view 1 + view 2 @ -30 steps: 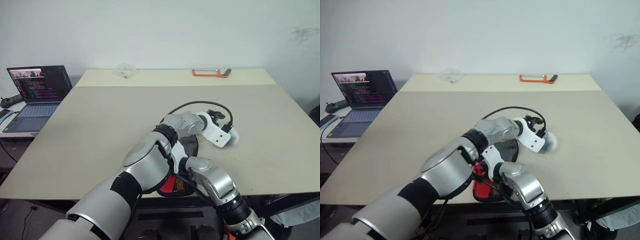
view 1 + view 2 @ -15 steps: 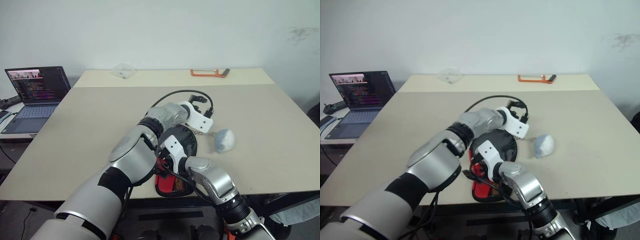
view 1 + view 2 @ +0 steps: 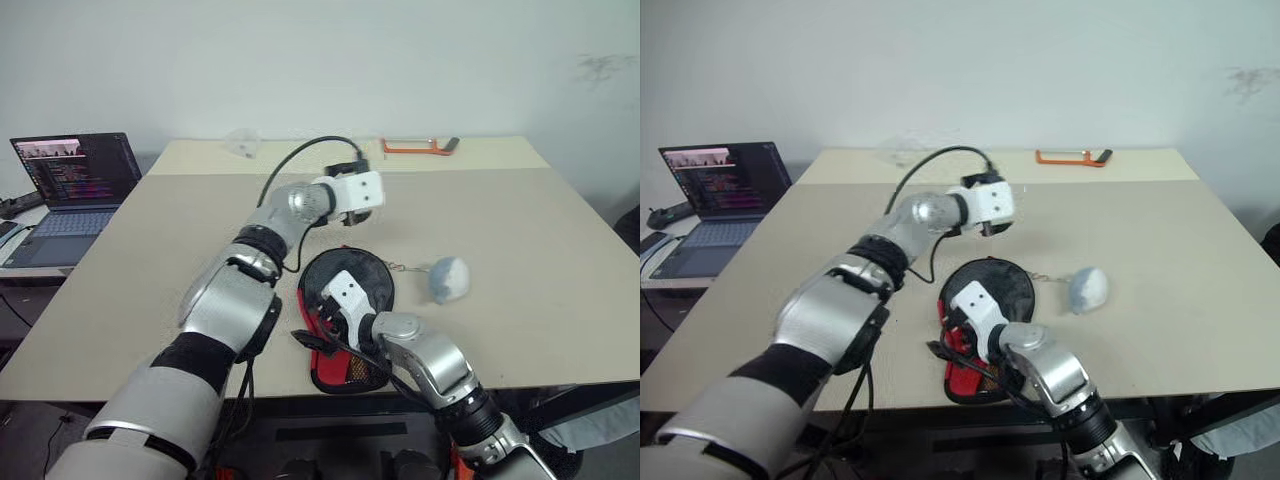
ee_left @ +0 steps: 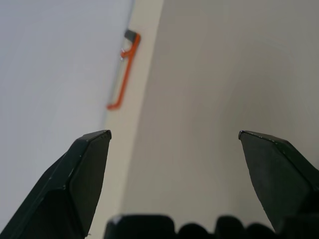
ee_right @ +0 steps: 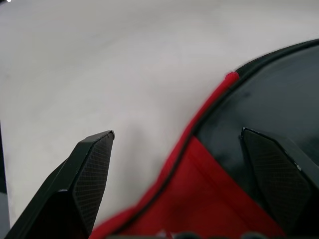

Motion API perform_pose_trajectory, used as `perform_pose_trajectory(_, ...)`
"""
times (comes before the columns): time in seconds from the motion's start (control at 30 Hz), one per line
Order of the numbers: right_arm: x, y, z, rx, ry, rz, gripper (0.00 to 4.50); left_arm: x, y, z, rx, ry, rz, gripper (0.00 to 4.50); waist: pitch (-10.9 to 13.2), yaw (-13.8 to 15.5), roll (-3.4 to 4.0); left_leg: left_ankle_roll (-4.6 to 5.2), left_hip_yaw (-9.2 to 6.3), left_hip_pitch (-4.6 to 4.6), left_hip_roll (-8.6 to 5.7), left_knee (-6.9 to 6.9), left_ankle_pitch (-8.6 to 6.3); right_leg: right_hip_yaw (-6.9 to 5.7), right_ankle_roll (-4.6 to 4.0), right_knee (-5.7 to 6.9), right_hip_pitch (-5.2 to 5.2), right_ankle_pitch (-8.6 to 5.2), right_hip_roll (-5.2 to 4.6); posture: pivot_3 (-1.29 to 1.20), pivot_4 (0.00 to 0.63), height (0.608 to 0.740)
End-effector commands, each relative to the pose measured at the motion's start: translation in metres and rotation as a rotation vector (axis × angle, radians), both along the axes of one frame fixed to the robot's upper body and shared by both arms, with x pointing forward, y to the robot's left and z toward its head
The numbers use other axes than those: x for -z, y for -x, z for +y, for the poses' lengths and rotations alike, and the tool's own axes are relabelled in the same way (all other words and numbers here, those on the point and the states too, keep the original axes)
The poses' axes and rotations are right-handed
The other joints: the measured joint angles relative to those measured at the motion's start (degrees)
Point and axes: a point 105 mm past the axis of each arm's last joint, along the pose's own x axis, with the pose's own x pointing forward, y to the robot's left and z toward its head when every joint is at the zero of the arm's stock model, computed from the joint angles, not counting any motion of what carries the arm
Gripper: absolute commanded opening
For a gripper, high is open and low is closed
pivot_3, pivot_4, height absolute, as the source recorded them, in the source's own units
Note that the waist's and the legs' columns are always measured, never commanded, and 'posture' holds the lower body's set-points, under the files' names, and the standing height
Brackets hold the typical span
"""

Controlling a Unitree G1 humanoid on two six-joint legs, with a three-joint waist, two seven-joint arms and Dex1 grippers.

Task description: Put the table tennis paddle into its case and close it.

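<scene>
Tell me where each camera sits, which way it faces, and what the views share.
Left and right eye views: on the head, looking down over the table; both arms, the case, laptop.
Left wrist view: along the open left gripper over the table toward an orange tool.
Right wrist view: along the open right gripper over the case's red edge.
Shared: the eye views also show the orange tool and the case.

Case (image 3: 985,300) near table (image 3: 1160,290) front edge; right hand (image 3: 962,318) over it.
</scene>
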Motion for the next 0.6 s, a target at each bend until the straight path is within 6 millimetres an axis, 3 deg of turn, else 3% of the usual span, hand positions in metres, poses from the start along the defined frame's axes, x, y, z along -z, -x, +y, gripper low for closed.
perform_pose_trajectory(0.03,-0.009,-0.007,-0.025,0.06,0.031,-0.016,4.5,-0.029,0.003,0.023,0.031,0.209,0.026,4.48,0.0,0.1,-0.02,-0.01,-0.02,-0.07,0.0,0.01,0.0,-0.01,-0.01,0.0,-0.06,0.01,0.0,0.0,0.15,0.74)
perform_pose_trajectory(0.13,-0.028,-0.001,-0.029,0.048,0.007,-0.052,4.5,-0.04,0.004,0.057,0.002,0.336,0.035,4.48,0.1,0.1,-0.07,-0.03,-0.04,-0.28,0.01,0.02,0.02,-0.01,-0.02,0.0,-0.27,0.01,0.0,0.0,0.15,0.74)
perform_pose_trajectory(0.2,-0.04,0.006,-0.029,0.034,-0.015,-0.063,4.5,-0.039,0.009,0.07,0.025,0.404,0.072,4.48,0.1,0.1,-0.08,-0.06,-0.03,-0.48,0.02,0.01,0.03,0.0,-0.03,0.03,-0.51,0.02,0.0,0.0,0.15,0.74)
perform_pose_trajectory(0.37,-0.068,0.02,-0.041,0.011,-0.075,-0.078,4.5,-0.025,0.03,0.066,0.212,0.488,0.184,4.48,0.1,0.1,-0.08,-0.19,-0.04,-0.81,0.01,0.03,0.11,0.0,-0.05,-0.1,-0.69,0.02,-0.02,0.0,0.15,0.74)
perform_pose_trajectory(0.6,-0.105,0.01,-0.107,0.141,-0.009,-0.188,4.5,0.021,0.055,0.055,0.358,0.41,0.354,4.48,0.1,0.2,-0.07,-0.01,-0.08,-0.88,0.0,0.07,0.01,-0.06,-0.05,-0.14,-0.66,0.02,-0.02,0.0,0.15,0.74)
